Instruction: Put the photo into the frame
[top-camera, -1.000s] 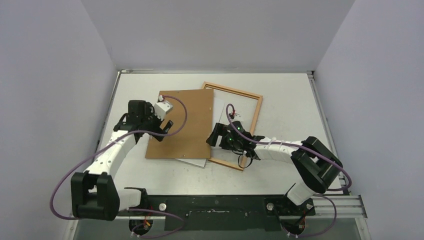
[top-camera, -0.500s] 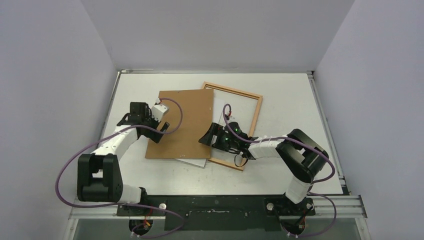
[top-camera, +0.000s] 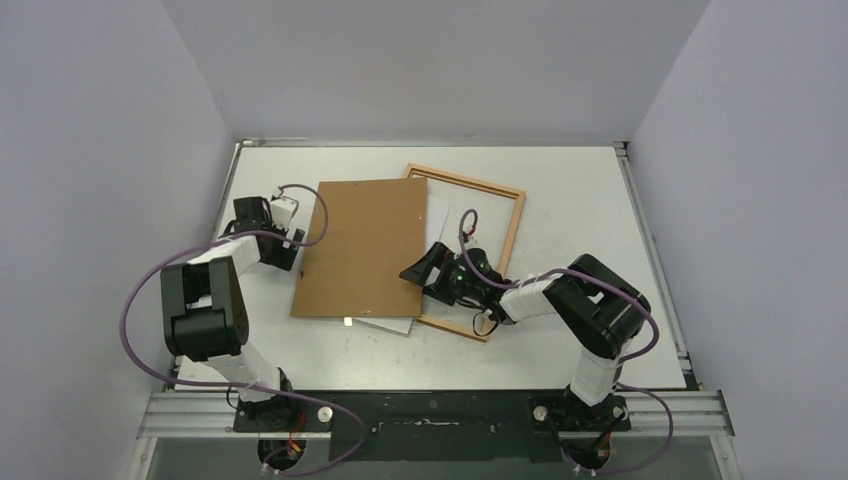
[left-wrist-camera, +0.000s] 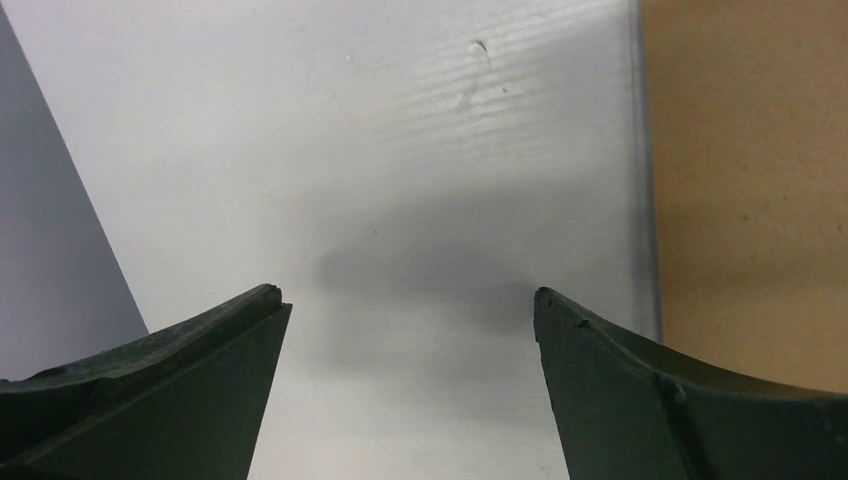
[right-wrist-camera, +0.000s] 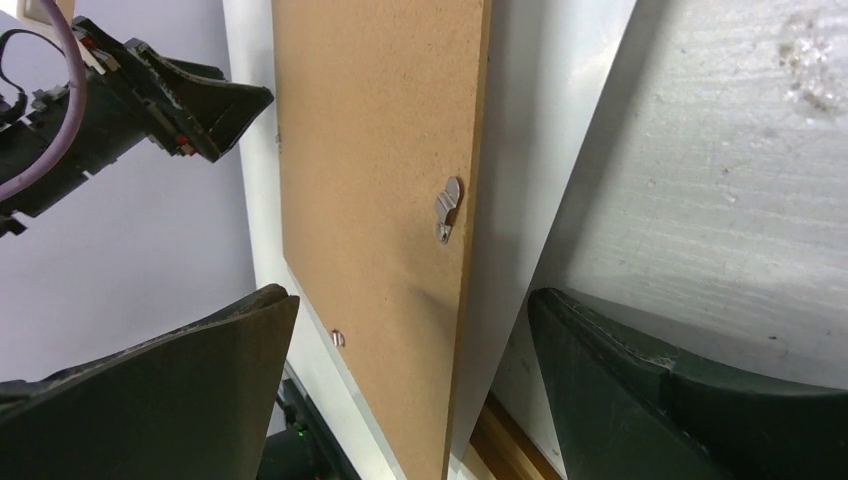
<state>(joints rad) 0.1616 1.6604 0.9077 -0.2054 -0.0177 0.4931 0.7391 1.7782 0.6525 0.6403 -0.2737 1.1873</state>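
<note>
**A:** Top external: left claw (left-wrist-camera: 405, 300) wide open and empty beside the flat brown fibreboard sheet (top-camera: 365, 245). Right claw (right-wrist-camera: 410, 295) spread empty at its other edge.

**B:** The white-backed paper photo (top-camera: 388, 324) peeks from underneath, beside the narrow light-brown wooden frame (top-camera: 515, 215) on the counter (top-camera: 580, 190).

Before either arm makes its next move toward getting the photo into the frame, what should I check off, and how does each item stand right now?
1. Left hand open and empty: ok.
2. Right hand open and empty: ok.
3. Left hand clear of the fibreboard backing sheet: ok, it is over bare table beside the sheet's edge.
4. Photo uncovered for a grasp: not ok, the backing sheet lies on it and only a white strip along its right edge and a corner show.
5. Frame opening free: not ok, the backing sheet overlaps its left side.
6. Photo's printed side facing the right way: cannot tell.
</note>
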